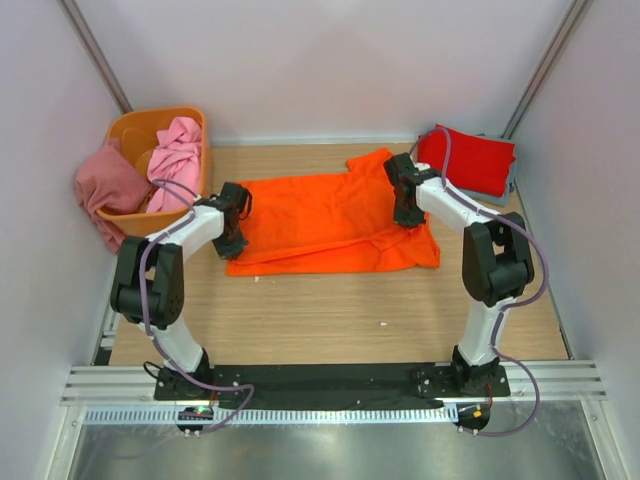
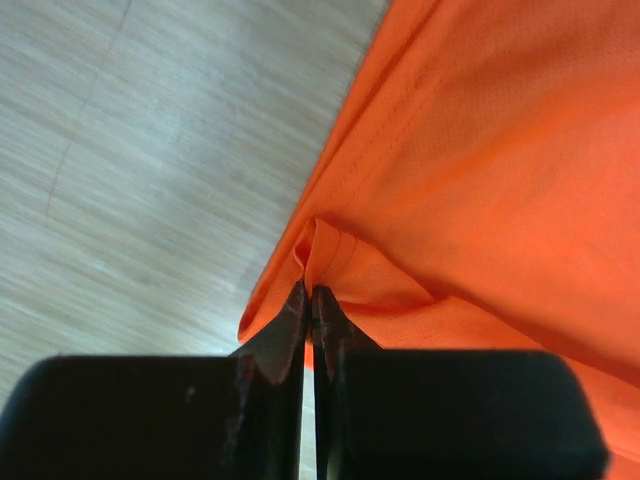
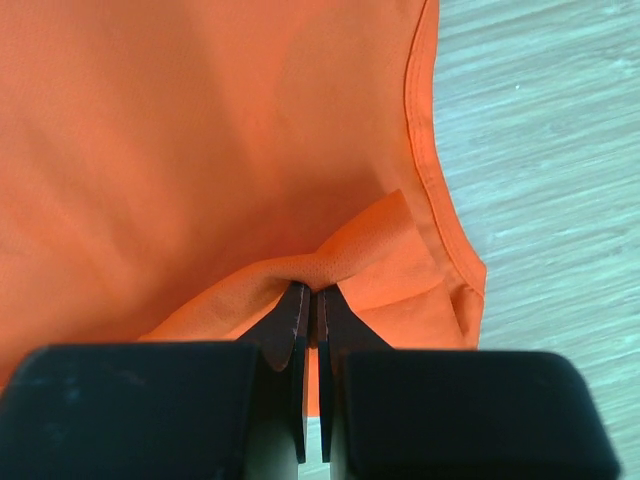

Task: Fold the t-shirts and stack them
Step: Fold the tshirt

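Note:
The bright orange t-shirt (image 1: 335, 222) lies spread on the wooden table between the arms. My left gripper (image 1: 232, 243) is shut on a pinch of its left edge (image 2: 330, 255). My right gripper (image 1: 408, 215) is shut on a pinch of its right edge (image 3: 345, 262). A folded red t-shirt (image 1: 470, 160) lies at the back right on a grey-blue one (image 1: 511, 186), of which only an edge shows. A light pink t-shirt (image 1: 178, 150) lies in the orange tub (image 1: 125, 128). A dusty rose t-shirt (image 1: 108, 182) hangs over the tub's left side.
The orange plastic tub stands at the back left corner, close behind my left arm. White walls close in the table on the left, back and right. A black base rail (image 1: 330, 382) runs along the near edge.

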